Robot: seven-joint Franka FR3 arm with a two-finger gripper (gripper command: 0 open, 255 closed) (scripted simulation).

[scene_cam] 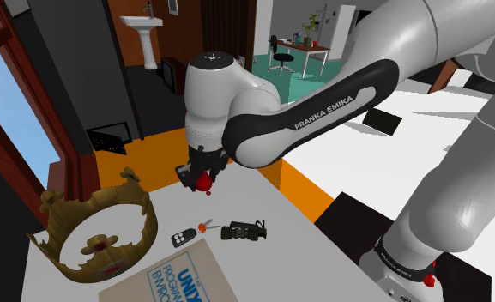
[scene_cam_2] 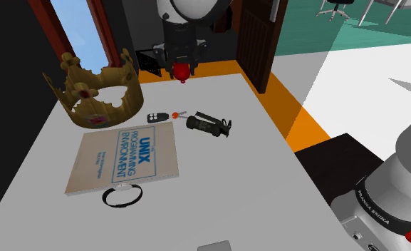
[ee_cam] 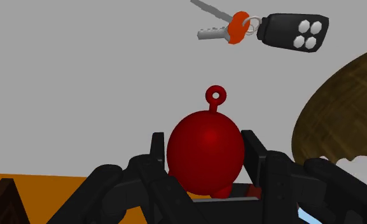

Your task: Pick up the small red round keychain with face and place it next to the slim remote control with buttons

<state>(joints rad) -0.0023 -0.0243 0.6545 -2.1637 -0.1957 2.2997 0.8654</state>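
So the gripper (scene_cam: 202,177) (scene_cam_2: 181,67) (ee_cam: 203,141) is hanging over the far end of the counter (scene_cam: 254,266) (scene_cam_2: 239,178) (ee_cam: 80,83), close to the orange strip beyond it. Its black fingers (ee_cam: 158,153) are clamping the red keychain (scene_cam: 204,181) (scene_cam_2: 181,70) (ee_cam: 205,153) from both sides. The keychain is a smooth, glossy dark red ball with a little ring-shaped loop sticking out of the end that's pointing away from the hand. I can't make out a face from these angles. It looks like it's being held up off the counter, though I can't say that for sure.

The black remote fob (scene_cam: 179,239) (scene_cam_2: 154,118) (ee_cam: 294,32) is lying flat on the matte pale grey counter, well apart from the ball. It's a rounded little slab with four white hexagon buttons, and a ring is joining it to a couple of silvery keys (ee_cam: 214,30), one with an orange head.

Just beside the keys a dark green knobbly cylinder thing (scene_cam: 244,230) (scene_cam_2: 209,123) is lying on its side. A spiky gold crown (scene_cam: 95,227) (scene_cam_2: 97,89) (ee_cam: 341,114) with red stones is sitting on the other side of the fob, and a tan book (scene_cam: 172,276) (scene_cam_2: 125,157) with blue UNIX lettering is lying flat near it. A thin black ring (scene_cam_2: 122,196) is touching the book's near edge.
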